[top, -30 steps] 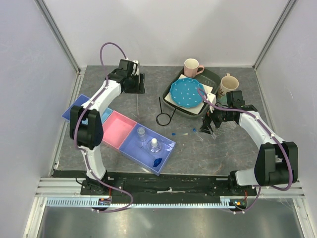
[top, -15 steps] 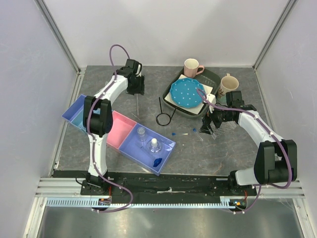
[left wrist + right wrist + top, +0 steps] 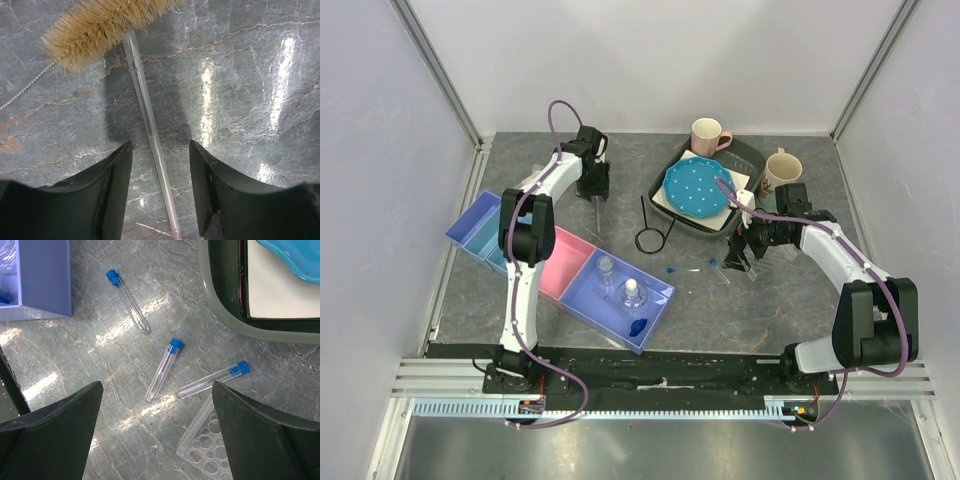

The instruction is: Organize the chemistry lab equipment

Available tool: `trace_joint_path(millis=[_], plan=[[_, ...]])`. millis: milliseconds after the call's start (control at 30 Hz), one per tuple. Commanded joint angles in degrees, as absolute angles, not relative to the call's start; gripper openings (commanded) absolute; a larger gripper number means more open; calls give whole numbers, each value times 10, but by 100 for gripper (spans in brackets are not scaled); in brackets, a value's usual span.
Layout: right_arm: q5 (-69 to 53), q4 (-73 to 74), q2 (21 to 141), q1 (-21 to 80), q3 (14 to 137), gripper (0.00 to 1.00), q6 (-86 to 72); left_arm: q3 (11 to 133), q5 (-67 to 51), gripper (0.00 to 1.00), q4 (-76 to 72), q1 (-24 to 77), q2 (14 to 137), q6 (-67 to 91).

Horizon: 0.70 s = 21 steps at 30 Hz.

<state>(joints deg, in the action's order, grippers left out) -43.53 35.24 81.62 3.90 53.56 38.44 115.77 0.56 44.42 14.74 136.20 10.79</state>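
My left gripper (image 3: 595, 188) (image 3: 160, 146) is open at the back of the table, low over a thin clear stick (image 3: 149, 125) (image 3: 596, 215) that runs between its fingers, next to a bristle brush (image 3: 102, 25). My right gripper (image 3: 744, 250) (image 3: 156, 387) is open above three blue-capped tubes (image 3: 162, 371) and the clear tube rack (image 3: 207, 452). Two clear bottles (image 3: 618, 280) and a blue hexagonal piece (image 3: 637, 326) lie in the tray's near blue compartment (image 3: 660, 295). The black wire ring (image 3: 650, 238) lies mid-table. The bag of white wads is partly hidden behind my left forearm.
The blue and pink divided tray (image 3: 560, 262) lies at the left. A dark tray (image 3: 661, 185) at the back right holds the blue dotted plate (image 3: 695, 188). A pink mug (image 3: 708, 135) and a beige mug (image 3: 780, 170) stand beside it.
My left gripper has moved a little toward the near side, down over the thin stick, and its elbow has swung right. The right arm has not moved.
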Motion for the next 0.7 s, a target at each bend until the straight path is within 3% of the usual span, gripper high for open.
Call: trace_joint_path(millis=[0,133,200,367,567,667], plan=[[-446,350,822,38,558,98,395,1165,7,54,453,146,1364,100],[-446,350,824,39,558,98,396,1156,3,46,453,146,1363,105],[-444,350,824,38,558,98,396,1151,-13,35,454,146,1362,110],[-441,350,824,38,558,98,397,1131,-29,24,454,149,1358,117],[-435,350,822,38,557,98,402,1125,-64,4,452,156,1346,122],[-433,350,818,38,557,98,403,1124,-87,2,447,158,1333,134]])
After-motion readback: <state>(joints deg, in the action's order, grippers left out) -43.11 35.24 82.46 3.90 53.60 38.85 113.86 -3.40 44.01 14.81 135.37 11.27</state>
